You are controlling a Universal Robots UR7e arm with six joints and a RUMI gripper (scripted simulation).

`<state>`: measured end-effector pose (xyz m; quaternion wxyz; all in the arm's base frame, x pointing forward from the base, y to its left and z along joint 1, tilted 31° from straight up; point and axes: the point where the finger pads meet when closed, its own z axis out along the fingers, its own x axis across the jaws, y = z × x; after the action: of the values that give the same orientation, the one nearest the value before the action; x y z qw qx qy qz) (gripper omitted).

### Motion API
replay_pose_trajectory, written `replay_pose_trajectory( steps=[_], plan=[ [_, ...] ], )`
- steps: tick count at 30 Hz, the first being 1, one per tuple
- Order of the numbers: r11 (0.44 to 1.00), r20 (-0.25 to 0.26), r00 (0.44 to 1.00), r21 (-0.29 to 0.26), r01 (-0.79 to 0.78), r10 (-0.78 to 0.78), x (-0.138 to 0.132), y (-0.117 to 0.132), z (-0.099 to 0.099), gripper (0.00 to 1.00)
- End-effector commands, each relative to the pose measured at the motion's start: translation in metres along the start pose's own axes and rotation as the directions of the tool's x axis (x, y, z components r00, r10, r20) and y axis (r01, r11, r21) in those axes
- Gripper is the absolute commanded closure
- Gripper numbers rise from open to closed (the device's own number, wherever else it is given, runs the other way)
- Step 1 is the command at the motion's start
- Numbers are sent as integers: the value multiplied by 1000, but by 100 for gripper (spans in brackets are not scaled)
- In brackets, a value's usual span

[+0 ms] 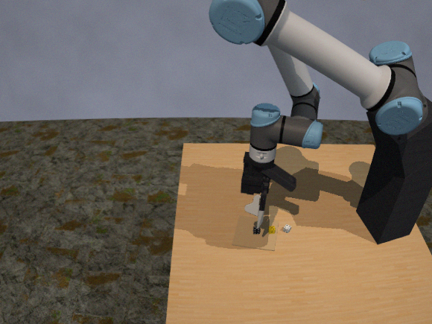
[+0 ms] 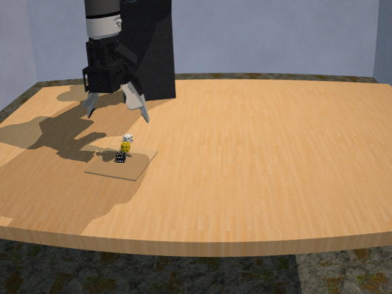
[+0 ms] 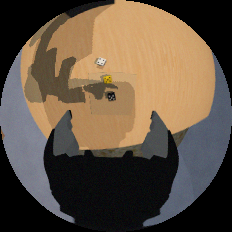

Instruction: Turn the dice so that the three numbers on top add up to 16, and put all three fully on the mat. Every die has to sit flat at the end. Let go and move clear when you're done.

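A black die [image 1: 256, 230] [image 2: 120, 157] [image 3: 111, 96] lies on the thin square mat [image 1: 247, 242] [image 2: 132, 174] [image 3: 100, 107]. A yellow die [image 1: 272, 229] [image 2: 125, 147] [image 3: 107, 79] lies on the mat near its edge on the arm base's side. A white die [image 1: 287, 228] [image 2: 128, 138] [image 3: 101, 61] lies on the table just off the mat, beyond the yellow one. The top numbers are too small to read surely. My gripper [image 2: 118, 119] [image 3: 111, 110] is open and empty, above the table and clear of all three dice.
The wooden table [image 1: 298, 276] [image 2: 253, 166] [image 3: 165, 65] carries the mat and dice. The black arm base [image 1: 391, 187] [image 2: 159, 65] stands at the table's side beyond the white die. The arm's shadow falls across the mat and the table around it.
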<state>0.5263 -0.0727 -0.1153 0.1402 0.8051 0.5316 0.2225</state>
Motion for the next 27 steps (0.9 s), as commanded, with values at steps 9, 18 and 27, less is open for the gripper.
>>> replay_pose_trajectory(
  steps=[9, 18, 27],
  plan=[
    [969, 1, 969, -2, -247, 247, 1, -8, 3, 0],
    [892, 1, 892, -2, -451, 451, 2, -15, 6, 0],
    [722, 0, 722, -2, -692, 692, 2, -24, 10, 0]
  ],
)
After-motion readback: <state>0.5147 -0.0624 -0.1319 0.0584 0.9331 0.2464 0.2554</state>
